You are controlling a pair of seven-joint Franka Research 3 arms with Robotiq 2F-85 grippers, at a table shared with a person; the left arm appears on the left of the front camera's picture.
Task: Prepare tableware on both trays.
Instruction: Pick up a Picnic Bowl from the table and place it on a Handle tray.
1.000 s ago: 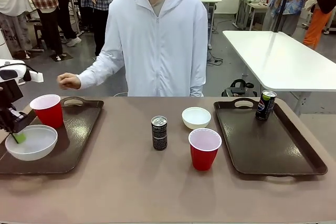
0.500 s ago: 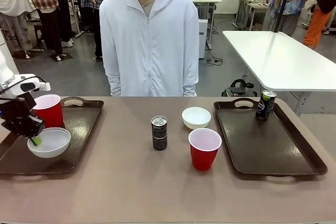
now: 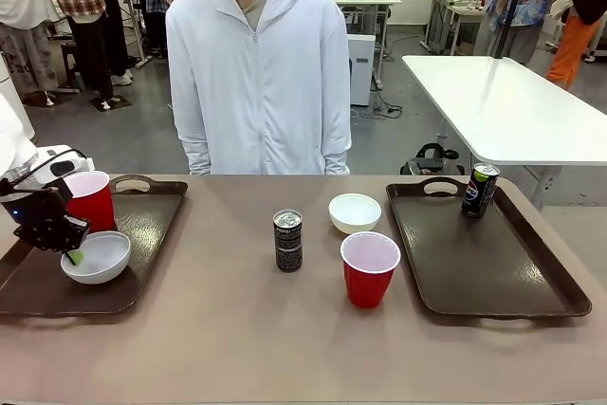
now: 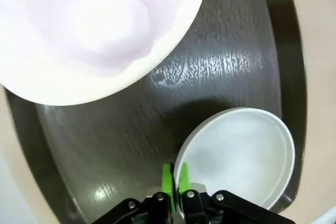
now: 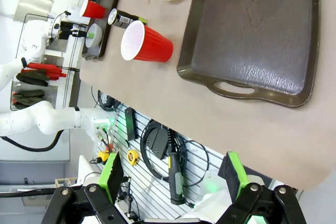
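On the left tray [image 3: 142,234] stand a red cup [image 3: 92,198] and a small white bowl [image 3: 96,256]. My left gripper [image 3: 68,251] has the bowl's left rim between its fingers. In the left wrist view the green pads [image 4: 168,178] sit close together on the rim of the bowl [image 4: 241,156], beside the cup's white inside [image 4: 94,24]. A dark can [image 3: 288,240], a second white bowl [image 3: 355,212] and a second red cup [image 3: 369,267] stand on the table between the trays. The right tray [image 3: 484,263] holds one can [image 3: 480,189]. My right gripper [image 5: 172,177] is open and holds nothing, off the table's edge.
A person in a white hooded jacket [image 3: 256,73] stands at the far side with both arms down. The right wrist view looks across the right tray [image 5: 252,35] toward the red cup [image 5: 147,43]. A white table [image 3: 503,106] stands behind at the right.
My left gripper carried the white bowl rightward and lower, to rest on the left tray beside the red cup. The person drew a hand back and lowered it.
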